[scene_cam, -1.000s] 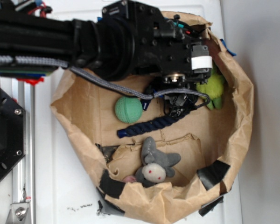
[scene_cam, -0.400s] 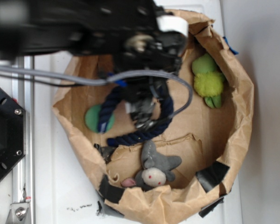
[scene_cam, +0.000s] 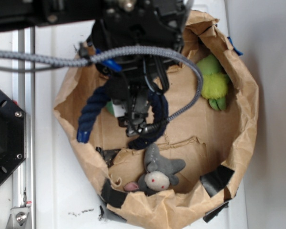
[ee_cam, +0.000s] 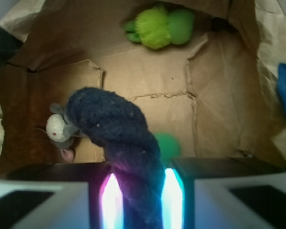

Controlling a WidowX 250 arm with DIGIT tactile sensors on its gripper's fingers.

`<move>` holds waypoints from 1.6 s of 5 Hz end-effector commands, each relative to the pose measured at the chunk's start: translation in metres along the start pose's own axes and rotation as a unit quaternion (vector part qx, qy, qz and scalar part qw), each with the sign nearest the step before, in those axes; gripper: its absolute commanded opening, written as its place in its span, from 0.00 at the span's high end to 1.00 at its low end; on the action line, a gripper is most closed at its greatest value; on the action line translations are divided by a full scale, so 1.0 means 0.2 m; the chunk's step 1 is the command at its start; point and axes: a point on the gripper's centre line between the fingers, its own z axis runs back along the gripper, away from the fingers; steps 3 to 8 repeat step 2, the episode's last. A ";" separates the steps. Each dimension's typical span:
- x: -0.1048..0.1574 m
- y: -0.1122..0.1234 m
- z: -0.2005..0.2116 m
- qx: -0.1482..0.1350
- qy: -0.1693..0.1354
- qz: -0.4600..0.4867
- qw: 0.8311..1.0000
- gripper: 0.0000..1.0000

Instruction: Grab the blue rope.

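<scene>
At the far left of your exterior view you see the black mount [scene_cam: 5,138] beside the metal rail [scene_cam: 26,95], on the white table [scene_cam: 62,191]. Next comes the brown paper bag [scene_cam: 248,119], its torn rim patched with black tape [scene_cam: 218,177]. Inside it, your gripper [scene_cam: 136,125] hangs above the bag floor, jaws clamped on the blue rope [scene_cam: 91,112]; one end droops over the bag's left wall, its brighter blue tip lowest, and the other part loops down to the right of the fingers. A sliver of the green ball [scene_cam: 110,108] peeks out behind the rope. The grey braided cable [scene_cam: 193,90] arcs over the gripper. Below sits the grey plush mouse [scene_cam: 157,174], and to the right the green plush toy [scene_cam: 214,83] lies against the wall. Your wrist view confirms it: the rope [ee_cam: 126,148] rises pinched between the two fingers [ee_cam: 112,198], with the mouse [ee_cam: 57,129] left and the green toy [ee_cam: 159,26] beyond.
</scene>
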 end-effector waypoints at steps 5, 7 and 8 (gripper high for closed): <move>0.07 -0.04 0.09 0.005 -0.041 -0.008 0.999 1.00; 0.07 -0.04 0.09 0.005 -0.041 -0.008 0.999 1.00; 0.07 -0.04 0.09 0.005 -0.041 -0.008 0.999 1.00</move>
